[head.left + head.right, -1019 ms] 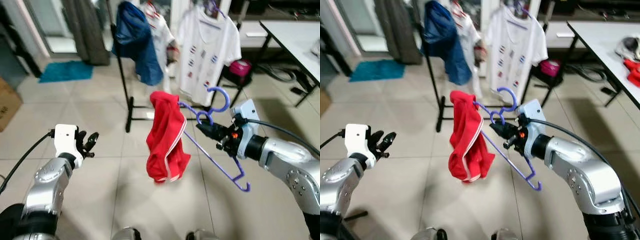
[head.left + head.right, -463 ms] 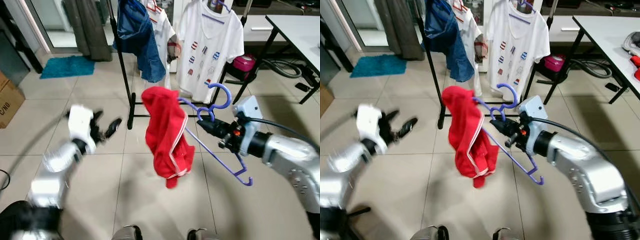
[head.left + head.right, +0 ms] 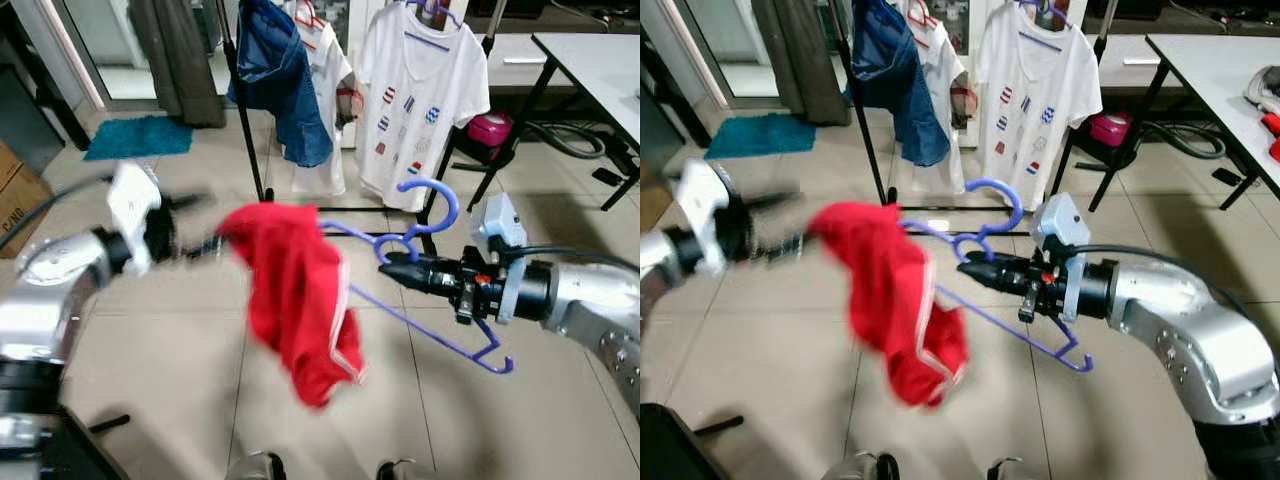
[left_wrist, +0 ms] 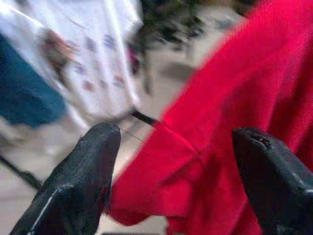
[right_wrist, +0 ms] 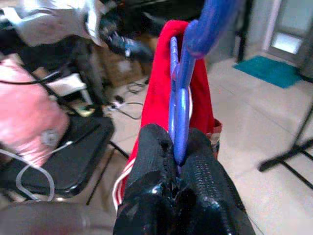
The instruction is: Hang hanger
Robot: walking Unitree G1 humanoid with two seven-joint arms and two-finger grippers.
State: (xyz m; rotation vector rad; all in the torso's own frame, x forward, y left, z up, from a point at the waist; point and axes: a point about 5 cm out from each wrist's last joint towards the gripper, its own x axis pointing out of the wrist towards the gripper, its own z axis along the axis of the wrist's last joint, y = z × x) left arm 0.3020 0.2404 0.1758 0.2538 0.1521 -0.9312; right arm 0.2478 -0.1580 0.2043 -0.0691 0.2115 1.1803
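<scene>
The right gripper (image 3: 388,269) is clamped on the neck of a purple plastic hanger (image 3: 420,320) carrying a red garment with white stripes (image 3: 295,300), in mid-air before the black clothes rack (image 3: 248,130). The left gripper (image 4: 176,161), fingers spread apart, reaches the garment's upper edge.

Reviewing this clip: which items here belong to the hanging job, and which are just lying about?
Part of the job:
- purple hanger, clamped in the right pincer
- red garment draped on it
- left pincer, open at the red cloth
- clothes rack

Lying about:
- white T-shirt and blue garment, already hung
- teal mat
- pink bag
- white table
</scene>
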